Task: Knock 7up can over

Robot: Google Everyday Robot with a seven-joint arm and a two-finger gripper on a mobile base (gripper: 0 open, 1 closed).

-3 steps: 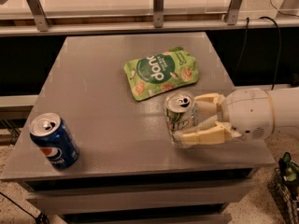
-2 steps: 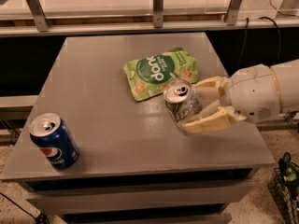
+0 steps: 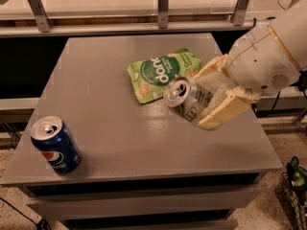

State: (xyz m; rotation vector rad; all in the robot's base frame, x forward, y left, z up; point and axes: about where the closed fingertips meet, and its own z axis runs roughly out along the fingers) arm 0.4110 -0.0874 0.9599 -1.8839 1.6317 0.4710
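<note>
The 7up can is a silver can with green markings, tipped well over to the left with its pull-tab top facing up and left, at the right middle of the grey table. My gripper comes in from the right. Its two cream fingers stand one on each side of the can's lower body and touch it. The can's base is hidden between the fingers.
A flat green snack pouch lies just behind the can. A blue Pepsi can stands upright at the table's front left corner. Metal rails run behind the table. The table's right edge is under my arm.
The can stood upright between my fingers a second ago. It has since tilted far to the left, and my gripper has risen and moved back a little with it.
</note>
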